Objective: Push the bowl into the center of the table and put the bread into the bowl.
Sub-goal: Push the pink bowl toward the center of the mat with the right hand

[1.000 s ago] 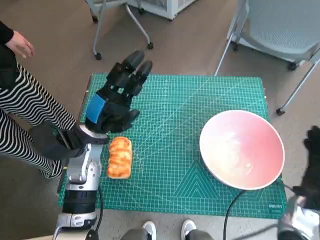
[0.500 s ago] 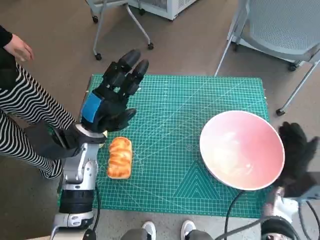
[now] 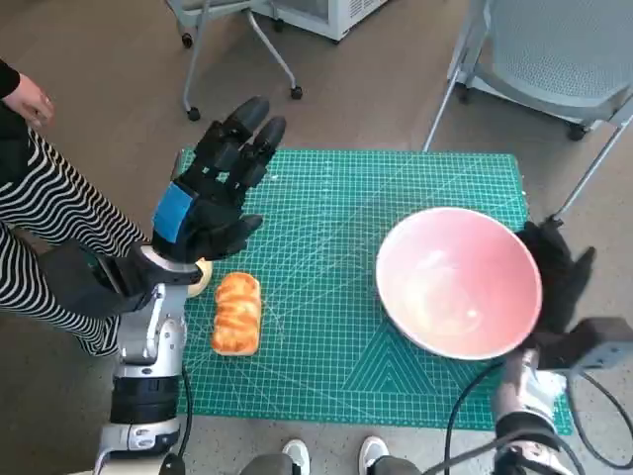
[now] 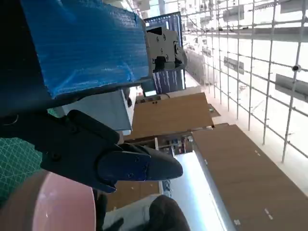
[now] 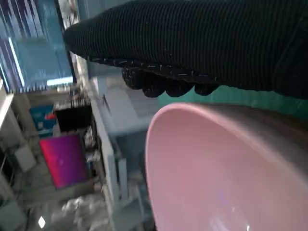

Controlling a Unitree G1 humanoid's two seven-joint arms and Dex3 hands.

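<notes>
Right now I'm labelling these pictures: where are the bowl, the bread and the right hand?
bowl [image 3: 460,282]: head view, inside surface.
bread [image 3: 236,313]: head view, middle of crust.
right hand [image 3: 557,280]: head view, glove beside the bowl's rim.

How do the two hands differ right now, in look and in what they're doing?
The left hand is black with blue tape and hangs spread above the mat's far left, touching nothing; the right hand, in a black knitted glove, lies against the pink bowl's outer rim. The left is nearer the bread. Neither grips anything.
</notes>
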